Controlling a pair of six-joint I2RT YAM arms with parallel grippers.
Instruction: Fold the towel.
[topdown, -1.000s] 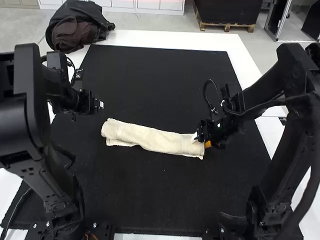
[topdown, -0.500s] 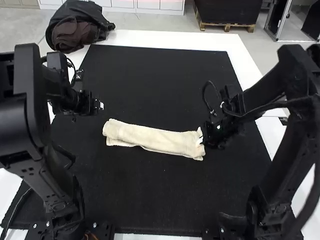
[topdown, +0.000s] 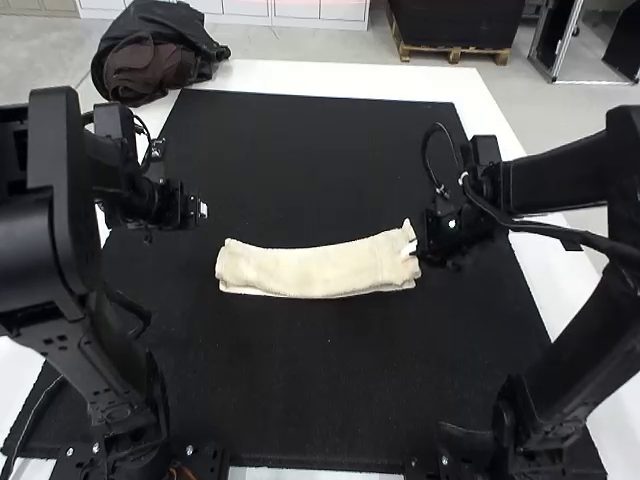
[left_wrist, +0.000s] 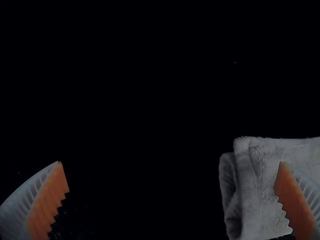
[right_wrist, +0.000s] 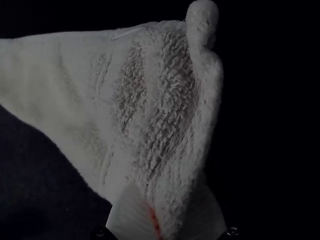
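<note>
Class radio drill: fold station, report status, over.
Left gripper open. Right gripper pinching one end of cream terry towel, folded into a strip. Black and brown fabric heap at far left corner, not obstructing.

- Towel: cream and fluffy, folded into a long, narrow strip with several layers.
- Its held end: bunched and pinched between the fingers of the right gripper, one corner poking up beside them.
- Its other end: layered and squared off, lying near the parted fingers of the left gripper, apart from them in the high view.
</note>
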